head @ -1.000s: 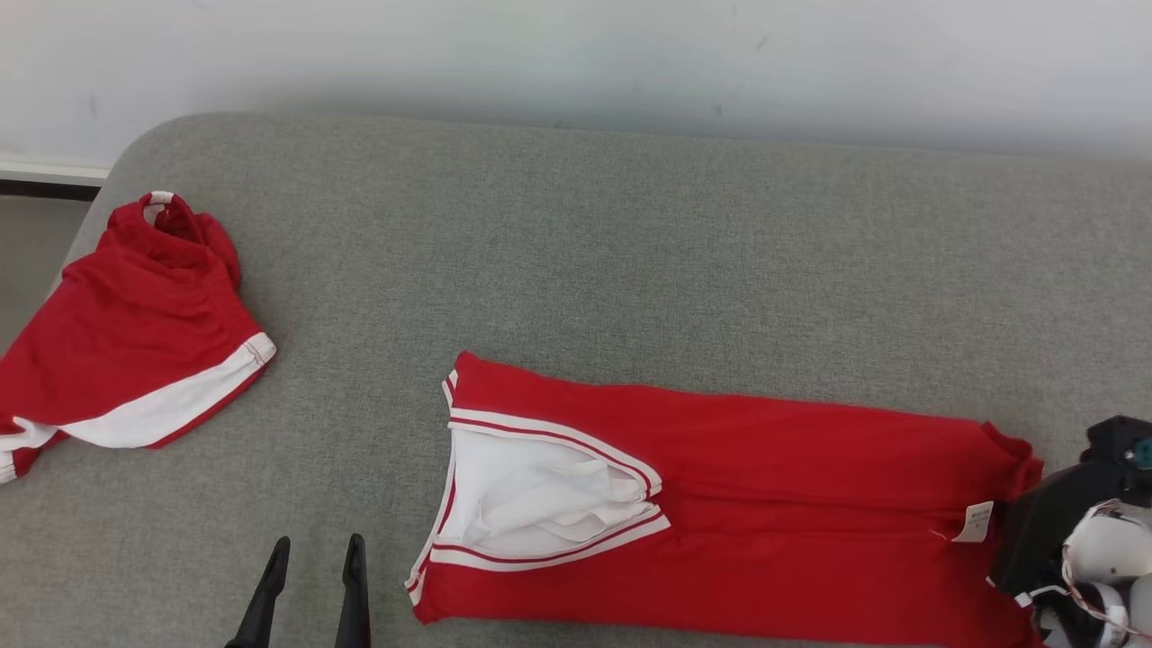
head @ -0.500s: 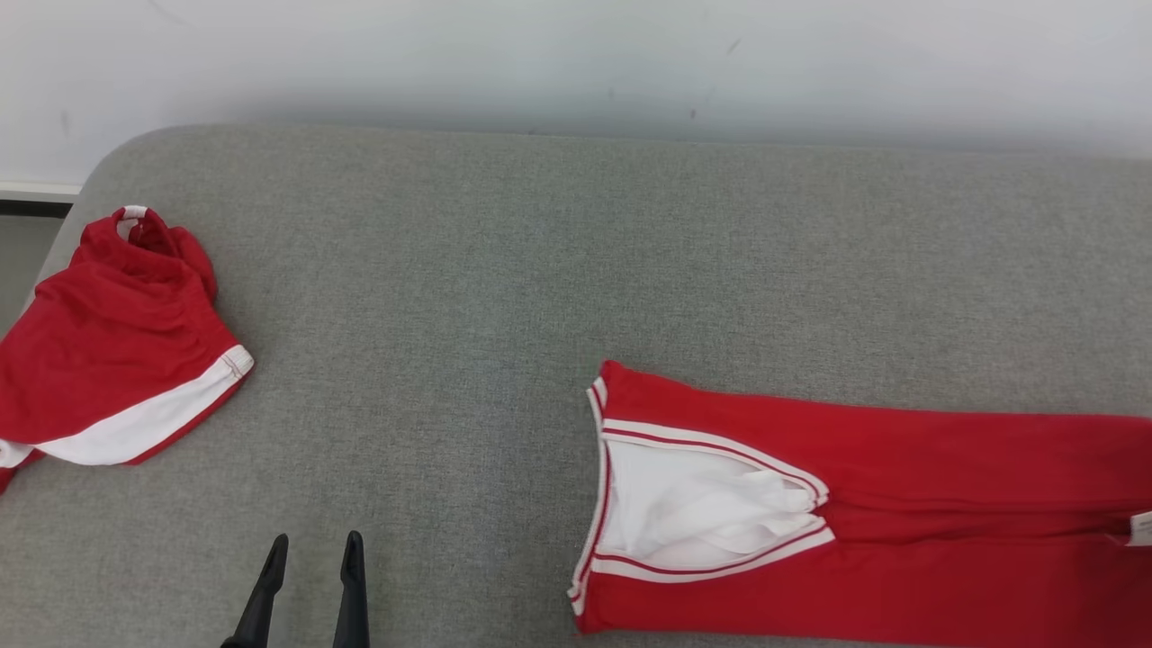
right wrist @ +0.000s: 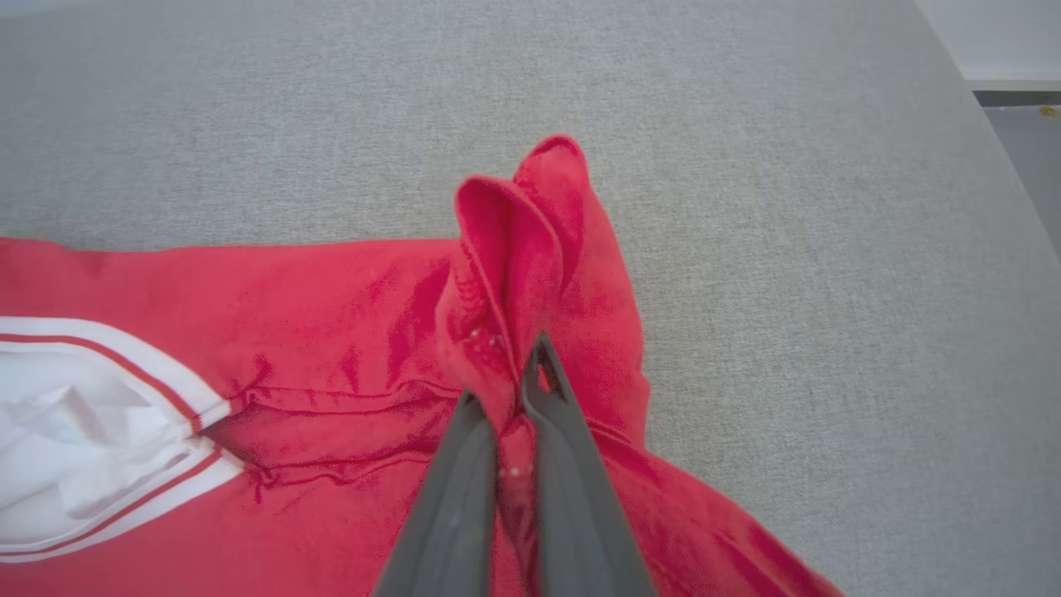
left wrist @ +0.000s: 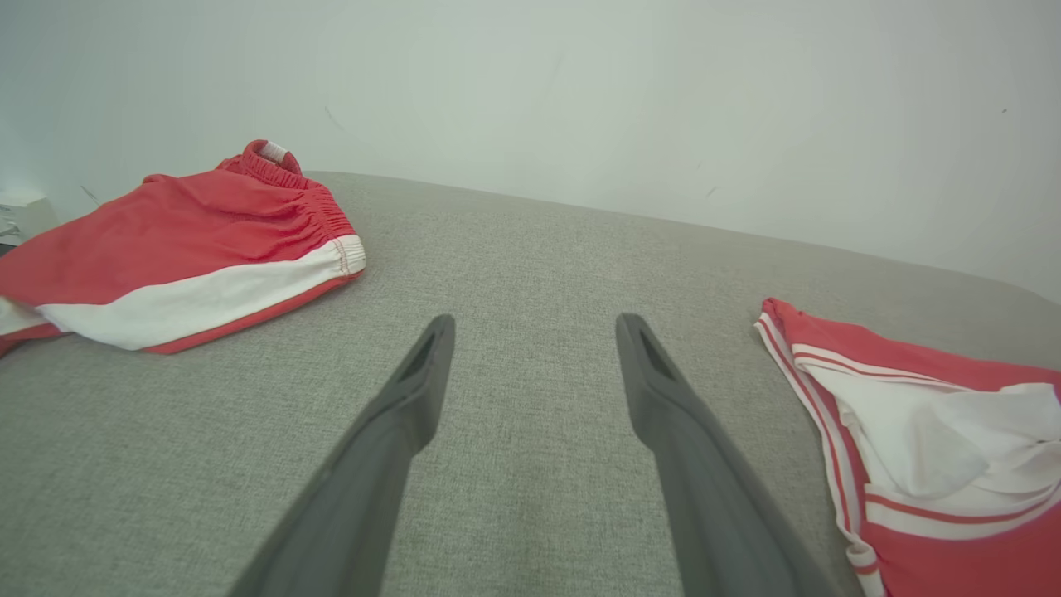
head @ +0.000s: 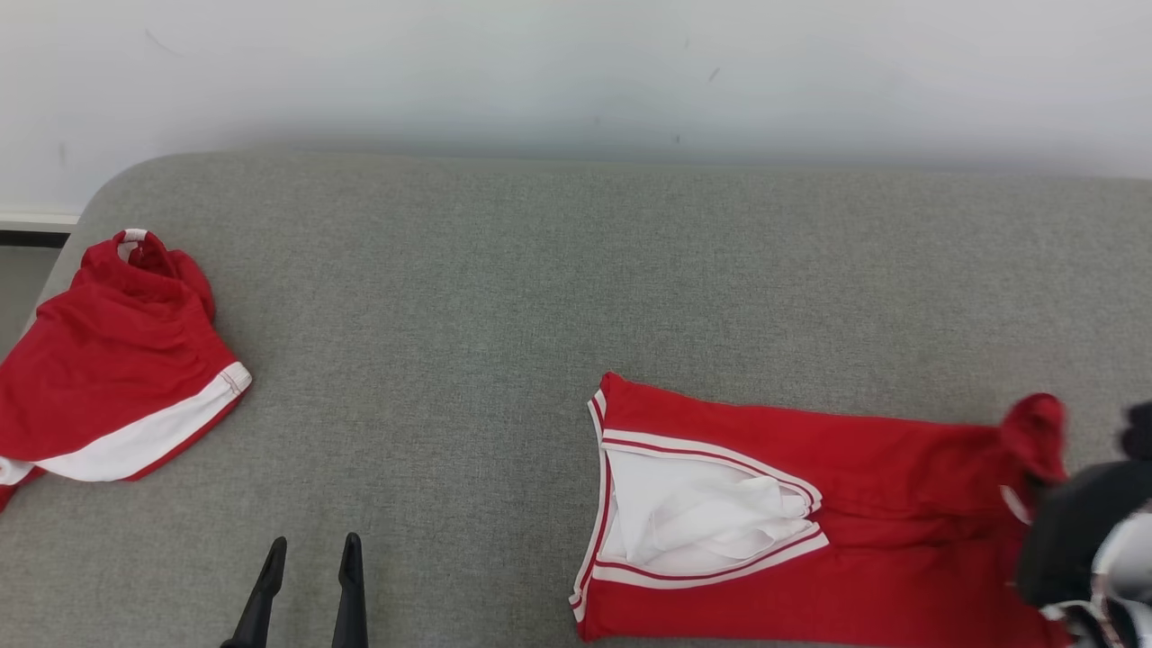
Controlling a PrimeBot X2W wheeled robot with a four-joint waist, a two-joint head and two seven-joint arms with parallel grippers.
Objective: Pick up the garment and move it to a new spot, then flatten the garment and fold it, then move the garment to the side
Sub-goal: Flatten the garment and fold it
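The garment [head: 855, 459] is red with white-striped trim and a white lining. It lies stretched across the right half of the grey cushion [head: 504, 297] and shows in the left wrist view as the garment [left wrist: 912, 431]. My right gripper [right wrist: 504, 371] is shut on the garment's [right wrist: 331, 315] right end. That end stands up in a bunched fold off the cushion. The right arm's dark wrist housing [head: 1075, 531] sits at the lower right. My left gripper [head: 315, 549] is open over bare cushion at the lower left, well left of the garment, and the left gripper [left wrist: 535, 332] holds nothing.
A second red piece with a white band [head: 108, 378] lies crumpled at the cushion's left end, partly over the edge, also visible as the red piece [left wrist: 182, 249]. A pale wall [head: 576, 72] runs behind the cushion. The cushion's right edge [right wrist: 986, 166] drops to the floor.
The garment has slid right along the cushion, away from the other red piece. Its right end is now raised and bunched in my right gripper. The head camera shifted; the left gripper stayed put.
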